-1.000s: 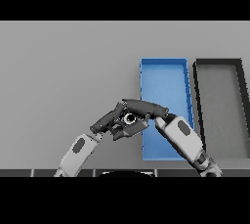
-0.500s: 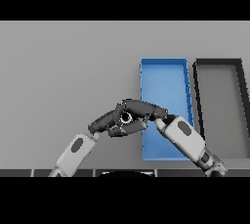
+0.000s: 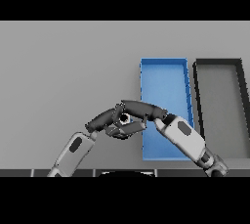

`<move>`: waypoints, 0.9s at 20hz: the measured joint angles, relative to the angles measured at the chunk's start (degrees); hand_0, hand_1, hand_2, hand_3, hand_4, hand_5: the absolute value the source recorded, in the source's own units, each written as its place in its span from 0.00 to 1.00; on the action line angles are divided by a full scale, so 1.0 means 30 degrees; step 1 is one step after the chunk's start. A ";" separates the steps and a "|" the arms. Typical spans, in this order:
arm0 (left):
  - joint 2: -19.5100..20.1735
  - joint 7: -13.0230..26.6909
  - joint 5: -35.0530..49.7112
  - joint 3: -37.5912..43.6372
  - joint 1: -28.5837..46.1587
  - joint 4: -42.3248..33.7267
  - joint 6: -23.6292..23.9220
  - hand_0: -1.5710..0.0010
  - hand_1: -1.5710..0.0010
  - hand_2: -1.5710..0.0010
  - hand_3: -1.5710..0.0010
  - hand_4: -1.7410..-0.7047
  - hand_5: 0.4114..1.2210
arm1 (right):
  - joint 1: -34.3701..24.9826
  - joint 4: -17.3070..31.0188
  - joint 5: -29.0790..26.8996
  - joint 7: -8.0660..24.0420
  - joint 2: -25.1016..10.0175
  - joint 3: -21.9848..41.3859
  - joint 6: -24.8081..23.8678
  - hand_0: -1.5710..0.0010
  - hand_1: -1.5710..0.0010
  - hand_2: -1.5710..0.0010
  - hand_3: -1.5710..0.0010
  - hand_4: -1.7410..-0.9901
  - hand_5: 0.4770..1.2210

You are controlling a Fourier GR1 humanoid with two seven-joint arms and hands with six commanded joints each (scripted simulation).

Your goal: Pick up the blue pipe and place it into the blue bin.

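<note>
The right hand point(image 3: 139, 109) and left hand point(image 3: 107, 120) meet at the bin's point(image 3: 163, 64) eight o'clock, fingers curled together around something hidden, probably the pipe, so the bin placement remains undone.

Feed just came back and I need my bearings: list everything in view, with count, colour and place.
Blue bin: one, blue, right of centre, open.
Dark bin: one, black rim with grey floor, right of the blue bin.
Table: one, grey, under everything.
Blue pipe: not identifiable; only a small round pale thing shows between the hands.
Left hand: dark, just left of the blue bin.
Right hand: dark, meeting the left hand at the bin's left edge.
</note>
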 measured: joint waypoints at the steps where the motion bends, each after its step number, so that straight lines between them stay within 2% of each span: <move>1: -0.0234 0.0414 0.0229 0.0076 -0.0044 0.0020 0.0010 0.97 0.98 0.98 0.98 0.82 0.23 | -0.0081 0.0084 -0.0286 0.0015 0.0077 -0.0042 0.0042 0.00 0.00 0.00 0.00 0.33 1.00; 3: -0.0385 0.0754 0.0441 0.0179 0.0072 0.0142 0.0025 0.98 0.98 0.99 0.98 0.82 0.20 | 0.0028 0.0033 -0.0266 -0.0258 0.0101 -0.0039 0.0003 0.00 0.00 0.00 0.00 0.34 1.00; 6: -0.0345 0.1301 0.0508 0.0312 0.0184 0.0024 0.0135 0.99 0.99 0.99 0.99 0.81 0.18 | -0.0171 -0.0046 -0.1188 0.0231 0.0050 -0.0300 -0.0366 0.00 0.00 0.00 0.00 0.33 1.00; 7: -0.0410 0.1445 0.0392 0.0233 0.0179 0.0099 0.0181 0.99 0.99 0.99 0.99 0.81 0.17 | -0.0165 -0.0354 -0.1906 0.0716 -0.0036 -0.0394 -0.0664 0.00 0.00 0.00 0.00 0.33 1.00; 9: -0.0628 0.1627 0.0291 0.0020 0.0413 0.0012 0.0294 1.00 1.00 1.00 1.00 0.80 0.15 | -0.0741 -0.0478 -0.3685 0.1650 -0.0177 -0.0763 -0.1091 0.00 0.00 0.00 0.00 0.21 1.00; 12: -0.0476 0.2024 0.0593 0.0223 0.0306 -0.0040 0.0099 1.00 1.00 1.00 1.00 0.80 0.12 | -0.2077 -0.0915 -0.6843 0.3533 -0.0853 -0.1720 -0.2224 0.00 0.00 0.00 0.00 0.11 1.00; 14: -0.0634 0.2198 0.0573 0.0087 0.0331 0.0010 0.0091 1.00 1.00 1.00 1.00 0.79 0.11 | -0.3265 -0.0940 -0.9060 0.4574 -0.1393 -0.2718 -0.3481 0.00 0.00 0.00 0.00 0.07 0.93; 17: -0.0591 0.2204 0.0504 -0.0039 0.0490 0.0048 0.0004 1.00 1.00 1.00 1.00 0.80 0.11 | -0.5782 -0.0433 -1.1816 0.4250 -0.2257 -0.4363 -0.4739 0.00 0.00 0.00 0.00 0.04 0.88; 18: -0.0647 0.2406 0.0525 -0.0057 0.0411 -0.0080 0.0014 1.00 1.00 1.00 1.00 0.80 0.11 | -0.6743 0.0108 -1.1907 0.3908 -0.2775 -0.4934 -0.4846 0.00 0.00 0.00 0.00 0.03 0.87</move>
